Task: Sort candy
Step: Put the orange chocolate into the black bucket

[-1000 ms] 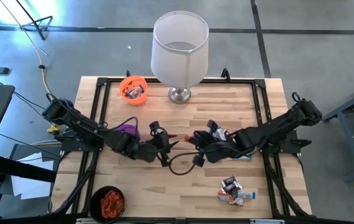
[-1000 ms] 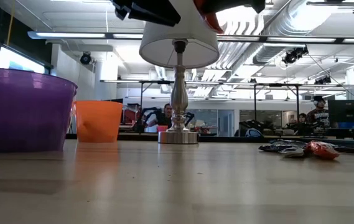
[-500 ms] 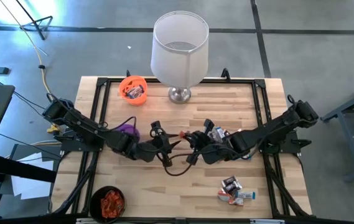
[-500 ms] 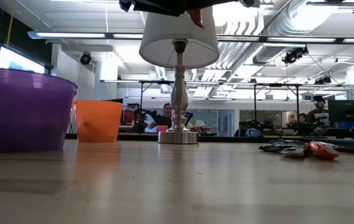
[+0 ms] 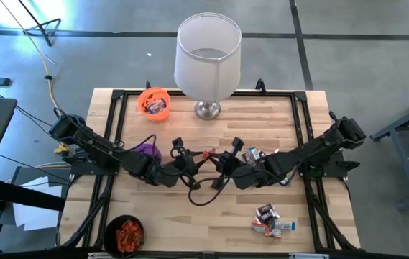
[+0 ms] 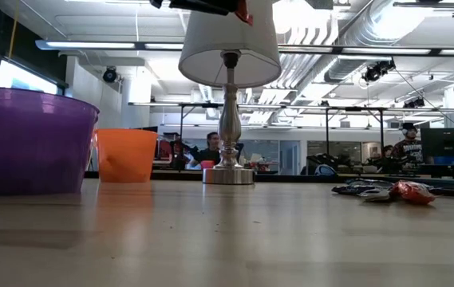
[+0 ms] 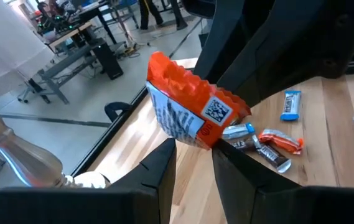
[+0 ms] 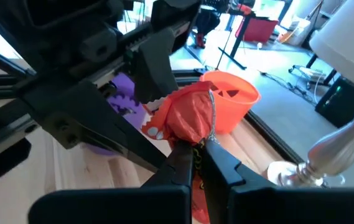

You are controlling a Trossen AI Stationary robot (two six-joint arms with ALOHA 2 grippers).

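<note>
Wooden table, three cups, one lamp (white-shaded)

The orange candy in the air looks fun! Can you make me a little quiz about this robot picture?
1. True or false: the right pincer is shut on the orange candy.
2. Which cup stands nearest the lamp? A: purple cup. B: orange cup. C: black cup.
3. Fill in: the loose candies lie on the table on the ___ arm's side.

Key: 1 true; 2 B; 3 right.
</note>
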